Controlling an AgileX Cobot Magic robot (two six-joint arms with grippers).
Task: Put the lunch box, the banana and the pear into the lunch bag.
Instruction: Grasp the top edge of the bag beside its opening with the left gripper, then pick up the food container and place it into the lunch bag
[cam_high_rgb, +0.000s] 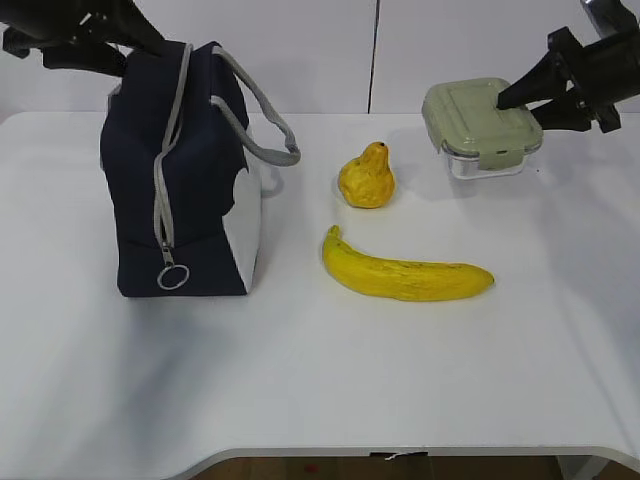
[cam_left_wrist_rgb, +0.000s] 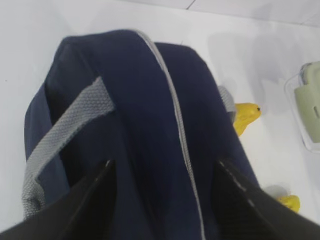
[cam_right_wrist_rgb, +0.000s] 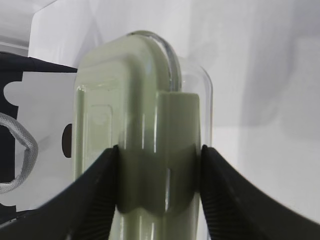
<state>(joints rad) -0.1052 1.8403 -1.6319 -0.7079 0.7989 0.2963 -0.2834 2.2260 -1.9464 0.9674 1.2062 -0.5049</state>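
The navy lunch bag (cam_high_rgb: 190, 180) stands upright at the left, with its grey zipper shut and the ring pull (cam_high_rgb: 172, 277) low on the front. My left gripper (cam_high_rgb: 125, 50) hovers open just over the bag's top (cam_left_wrist_rgb: 145, 110), its jaws spread either side of the zipper line (cam_left_wrist_rgb: 162, 167). My right gripper (cam_high_rgb: 515, 105) is shut on the lunch box (cam_high_rgb: 480, 125) at the back right, its jaws pressing the pale green lid clip (cam_right_wrist_rgb: 159, 150). The pear (cam_high_rgb: 367, 178) and the banana (cam_high_rgb: 405, 275) lie on the table in the middle.
The white table (cam_high_rgb: 300, 390) has a wall close behind it. The bag's grey strap handle (cam_high_rgb: 265, 135) loops out toward the pear. The pear (cam_left_wrist_rgb: 246, 116) and a banana tip (cam_left_wrist_rgb: 290, 202) show past the bag in the left wrist view.
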